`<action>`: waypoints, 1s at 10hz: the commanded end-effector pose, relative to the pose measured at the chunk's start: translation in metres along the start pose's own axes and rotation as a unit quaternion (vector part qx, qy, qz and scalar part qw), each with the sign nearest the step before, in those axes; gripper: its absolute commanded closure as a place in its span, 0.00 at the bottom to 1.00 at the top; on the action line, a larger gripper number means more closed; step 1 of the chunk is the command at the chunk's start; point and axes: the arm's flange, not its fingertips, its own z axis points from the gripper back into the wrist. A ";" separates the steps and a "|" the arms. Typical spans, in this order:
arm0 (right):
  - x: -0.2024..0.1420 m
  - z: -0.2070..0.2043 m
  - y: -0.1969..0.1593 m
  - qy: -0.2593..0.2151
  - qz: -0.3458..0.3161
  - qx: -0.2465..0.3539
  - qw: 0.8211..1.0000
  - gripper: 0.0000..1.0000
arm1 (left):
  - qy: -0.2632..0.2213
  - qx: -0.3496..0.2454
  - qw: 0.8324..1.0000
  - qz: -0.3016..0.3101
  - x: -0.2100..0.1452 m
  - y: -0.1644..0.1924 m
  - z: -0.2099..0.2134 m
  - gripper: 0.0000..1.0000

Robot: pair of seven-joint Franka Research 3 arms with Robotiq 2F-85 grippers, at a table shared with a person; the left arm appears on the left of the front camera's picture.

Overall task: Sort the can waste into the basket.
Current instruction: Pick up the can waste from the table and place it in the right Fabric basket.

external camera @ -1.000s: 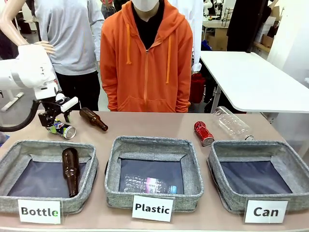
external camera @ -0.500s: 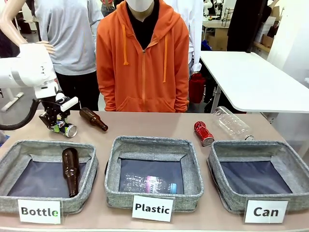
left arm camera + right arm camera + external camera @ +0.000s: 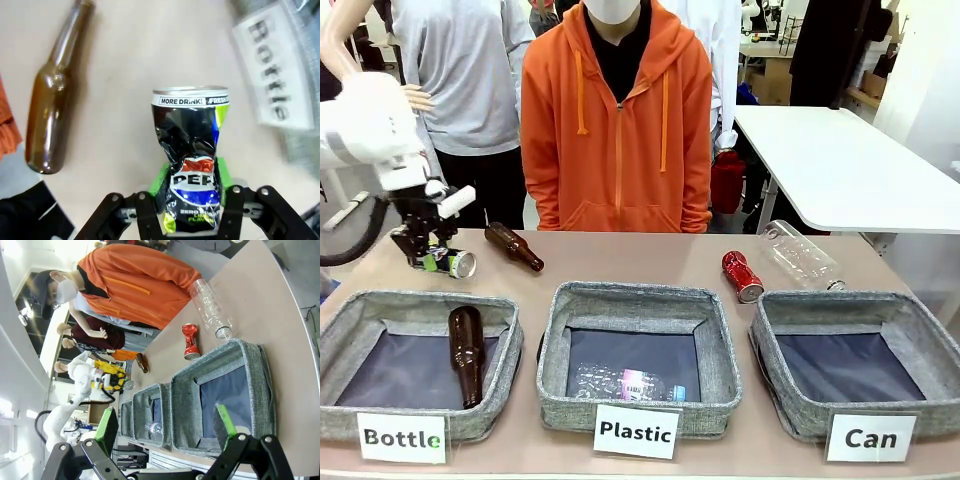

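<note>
Left wrist view lets me see the grab up close. My left tool (image 3: 194, 186) is clamped on the black can (image 3: 192, 145), with green pads (image 3: 223, 172) pressing on both sides of its squashed middle. The can's silver top points to 12 o'clock, away from the camera. I think the tool holds the crushed part because the pads fit well there and the can will not slip. A brown bottle (image 3: 47, 115) lies on the tabletop (image 3: 130, 60) at 9 o'clock from the can, near it but not touching.

Front view shows me what that camera cannot: where the can has to go. The black can is far out at 9 o'clock, behind the Bottle basket (image 3: 420, 298). The Can basket (image 3: 840, 299) sits at 4 o'clock, on the other side, so I judge it needs a long trip across. I cannot tell from here if the can is lifted or resting on the tabletop. The red can (image 3: 741, 276) lies just beside the Can basket's far rim, at 11 o'clock from it, with a clear bottle (image 3: 802, 255) next to it. I see no can inside that basket.

Right wrist view shows my right tool (image 3: 166, 426) with its fingers wide apart, holding nothing, off to the side of the Can basket. It is the closer tool to the red can, so I would use it for that one.
</note>
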 end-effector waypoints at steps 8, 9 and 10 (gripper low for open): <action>0.002 -0.001 0.000 -0.010 0.012 0.013 1.000 0.00 | -0.277 0.161 0.942 0.102 0.087 -0.180 0.047 1.00; 0.002 -0.001 0.000 -0.010 0.012 0.013 1.000 0.00 | -0.277 0.161 0.942 0.102 0.087 -0.180 0.047 1.00; 0.002 -0.001 0.000 -0.010 0.012 0.013 1.000 0.00 | -0.277 0.161 0.942 0.102 0.087 -0.180 0.047 1.00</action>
